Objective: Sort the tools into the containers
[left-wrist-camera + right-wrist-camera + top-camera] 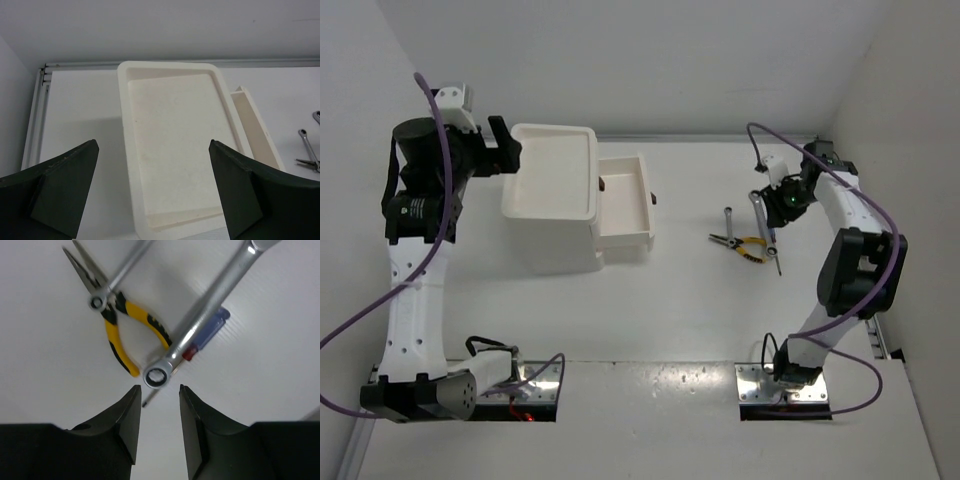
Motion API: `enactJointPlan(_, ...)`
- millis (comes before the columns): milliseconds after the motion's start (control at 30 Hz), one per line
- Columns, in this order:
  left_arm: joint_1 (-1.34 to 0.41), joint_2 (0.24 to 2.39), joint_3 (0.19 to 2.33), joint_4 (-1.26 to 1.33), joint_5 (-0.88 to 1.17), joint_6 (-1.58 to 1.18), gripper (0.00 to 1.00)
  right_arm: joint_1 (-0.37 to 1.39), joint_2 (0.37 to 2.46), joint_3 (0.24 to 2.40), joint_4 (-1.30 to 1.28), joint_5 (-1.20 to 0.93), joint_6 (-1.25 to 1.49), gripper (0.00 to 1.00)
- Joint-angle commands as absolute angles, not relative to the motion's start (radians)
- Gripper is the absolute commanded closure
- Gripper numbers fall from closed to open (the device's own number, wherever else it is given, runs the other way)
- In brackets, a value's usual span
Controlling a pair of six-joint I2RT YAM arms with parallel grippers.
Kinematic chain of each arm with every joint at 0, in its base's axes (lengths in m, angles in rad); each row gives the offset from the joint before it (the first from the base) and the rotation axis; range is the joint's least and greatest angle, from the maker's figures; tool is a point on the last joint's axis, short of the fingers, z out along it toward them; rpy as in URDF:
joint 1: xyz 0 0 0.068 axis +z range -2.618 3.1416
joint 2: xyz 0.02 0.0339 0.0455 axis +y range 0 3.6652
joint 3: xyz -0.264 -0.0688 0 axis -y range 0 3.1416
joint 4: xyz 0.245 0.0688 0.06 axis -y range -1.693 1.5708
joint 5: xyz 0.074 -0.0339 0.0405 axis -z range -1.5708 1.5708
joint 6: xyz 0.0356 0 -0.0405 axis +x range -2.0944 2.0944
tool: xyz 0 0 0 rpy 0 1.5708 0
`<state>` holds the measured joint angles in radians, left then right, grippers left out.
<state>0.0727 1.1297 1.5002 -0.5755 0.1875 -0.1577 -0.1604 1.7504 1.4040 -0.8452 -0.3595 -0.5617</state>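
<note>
The white drawer unit stands at the left with a shallow tray top and one drawer pulled out to the right. My left gripper is open and empty, hovering at the unit's left edge. Two silver wrenches, yellow-handled pliers and a blue-handled screwdriver lie in a cluster at the right. One wrench lies across the screwdriver. My right gripper is open just short of that wrench's ring end. No green-handled screwdriver is in view.
White walls close in the table at the back and both sides. A small dark knob sits on the open drawer's front. Both arm bases stand at the near edge, with cables hanging alongside.
</note>
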Motion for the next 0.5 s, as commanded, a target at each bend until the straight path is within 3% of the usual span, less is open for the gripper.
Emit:
enactJointPlan(0,0.069,1.12,1.494,-0.58,0.199,-0.149,0.01,-0.175,1.739,1.387,-0.845,-0.238,-0.814,0.63)
enactJointPlan(467,0.069,1.193,1.485,-0.58,0.247,-0.158,0.01,-0.101,1.928,1.413,-0.827,-0.27,-0.917,0.63)
